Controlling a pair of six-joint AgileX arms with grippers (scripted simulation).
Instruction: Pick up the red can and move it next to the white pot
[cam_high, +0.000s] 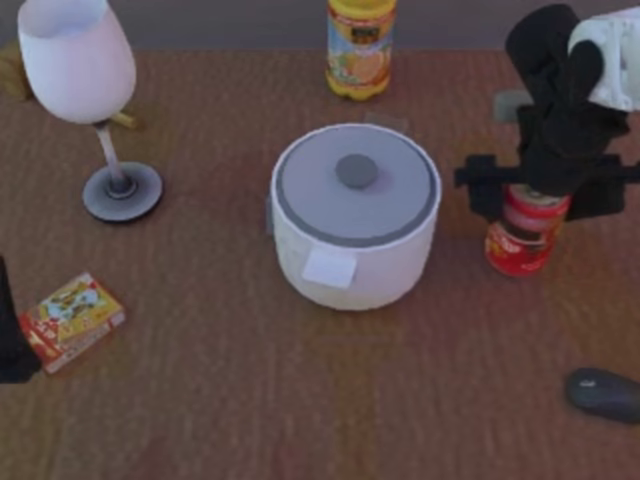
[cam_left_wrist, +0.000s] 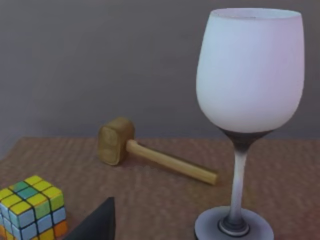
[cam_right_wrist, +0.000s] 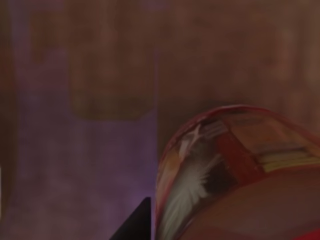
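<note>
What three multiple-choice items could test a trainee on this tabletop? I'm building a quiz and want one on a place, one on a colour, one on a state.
1. Where is the red can relative to the white pot?
A. On the pot's right, apart from it
B. On the pot's lid
C. By the wine glass

2. What colour is the knob on the pot's lid?
A. Red
B. Dark grey
C. Yellow

3. How does the can stand under the right pincer?
A. Lying on its side
B. Upside down on the lid
C. Upright, with the pincer at its top

Key: 1 A, a strip of bare table shows between can and pot in the top view. 2 B, the centre knob is dark grey on the lighter grey lid. 3 C, the can's label faces sideways below the pincer. The left arm sits parked at the table's left edge.
</note>
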